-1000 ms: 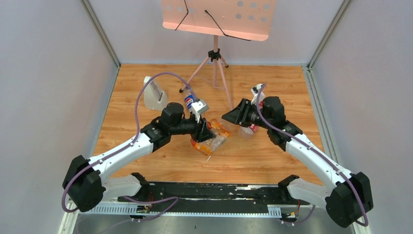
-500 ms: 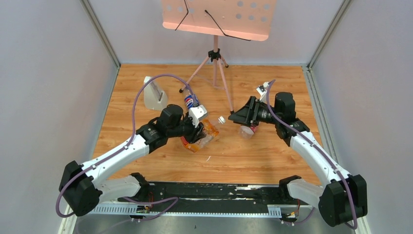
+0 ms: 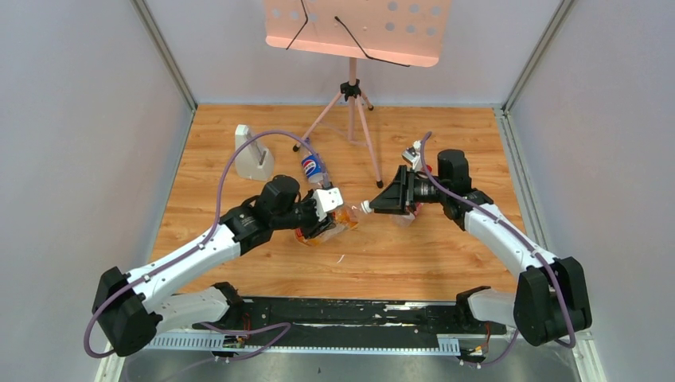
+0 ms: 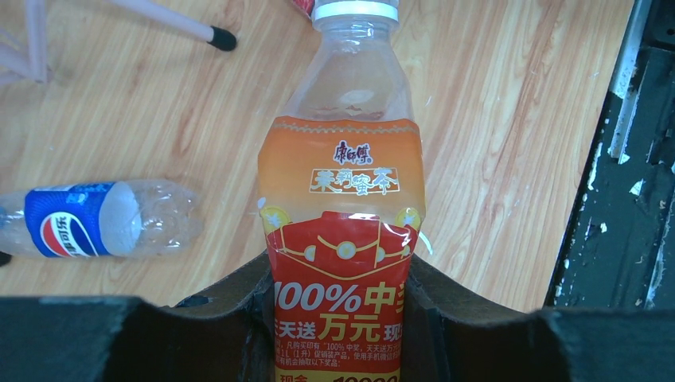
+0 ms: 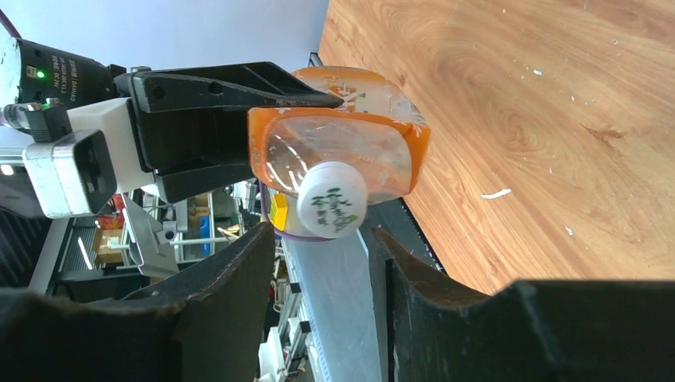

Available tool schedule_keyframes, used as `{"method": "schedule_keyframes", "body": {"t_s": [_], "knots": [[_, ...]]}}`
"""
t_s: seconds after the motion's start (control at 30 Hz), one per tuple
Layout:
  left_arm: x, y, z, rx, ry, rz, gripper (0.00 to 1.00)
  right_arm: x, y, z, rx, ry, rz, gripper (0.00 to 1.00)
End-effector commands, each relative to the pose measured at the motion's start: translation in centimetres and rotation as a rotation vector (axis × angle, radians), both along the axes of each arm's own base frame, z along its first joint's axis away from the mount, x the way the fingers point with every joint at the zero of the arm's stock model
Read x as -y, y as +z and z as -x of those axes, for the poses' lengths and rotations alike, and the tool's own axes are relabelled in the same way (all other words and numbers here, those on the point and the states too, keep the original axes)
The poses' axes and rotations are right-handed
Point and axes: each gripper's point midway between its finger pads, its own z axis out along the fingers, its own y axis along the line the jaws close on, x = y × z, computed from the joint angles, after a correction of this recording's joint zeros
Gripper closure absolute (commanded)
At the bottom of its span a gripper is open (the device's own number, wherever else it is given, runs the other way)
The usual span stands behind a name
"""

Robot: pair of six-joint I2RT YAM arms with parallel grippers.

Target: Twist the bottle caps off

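Wooden table (image 3: 446, 263): left gripper (image 4: 338, 280) clamps orange bottle (image 4: 342, 159); right gripper (image 5: 321, 232), open, straddles its white cap (image 5: 333, 200); off-centre closing may slip.

In the overhead view the third bottle (image 3: 407, 219), right of the middle of the table (image 3: 239, 255), is mostly hidden under the right arm (image 3: 493, 235); its label cannot be read. The neck end of the Pepsi bottle (image 3: 312, 167) is too small to read there, and the left wrist view cuts it off at its left edge. The orange-labelled bottle (image 4: 342, 159) runs out below that frame, between the fingers of the left gripper (image 4: 341, 270). The white cap (image 5: 333, 200) sits between the fingers of the right gripper (image 5: 321, 232), possibly touching them.
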Motion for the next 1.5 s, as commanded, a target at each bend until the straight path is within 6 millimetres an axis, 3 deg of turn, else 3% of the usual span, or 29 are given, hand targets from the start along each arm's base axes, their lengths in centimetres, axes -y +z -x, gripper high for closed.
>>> {"method": "schedule_keyframes", "body": {"t_s": [0.0, 0.33, 0.47, 0.63, 0.73, 0.8, 0.9, 1.27, 1.47], "knots": [[0.8, 2.8, 0.2, 0.111, -0.067, 0.084, 1.00, -0.9, 1.2, 0.4, 0.068, 0.067, -0.027, 0.53], [0.6, 2.3, 0.9, 0.108, -0.091, 0.082, 1.00, -1.5, 0.2, -0.1, 0.057, 0.058, -0.011, 0.53], [0.4, 2.1, 0.9, 0.108, -0.085, 0.077, 1.00, -1.6, 0.5, -0.1, 0.073, 0.071, -0.024, 0.63], [0.5, 1.9, 1.1, 0.098, -0.098, 0.074, 1.00, -1.8, 0.7, 0.0, 0.090, 0.094, -0.039, 0.65], [0.6, 1.8, 1.2, 0.093, -0.104, 0.074, 1.00, -1.9, 0.5, -0.1, 0.113, 0.091, -0.033, 0.72], [0.7, 1.8, 1.3, 0.083, -0.108, 0.076, 1.00, -2.1, 0.3, 0.0, 0.140, 0.103, -0.025, 0.85], [0.7, 1.9, 1.6, 0.048, -0.100, 0.085, 1.00, -2.3, -0.1, 0.1, 0.203, 0.118, -0.009, 0.99], [1.8, 3.0, 3.4, -0.037, -0.181, 0.125, 1.00, -3.7, 0.6, 1.4, 0.552, 0.215, 0.015, 1.00], [1.9, 3.0, 4.2, -0.059, -0.225, 0.125, 1.00, -2.7, 1.1, 3.0, 0.842, 0.249, -0.012, 1.00]]}}
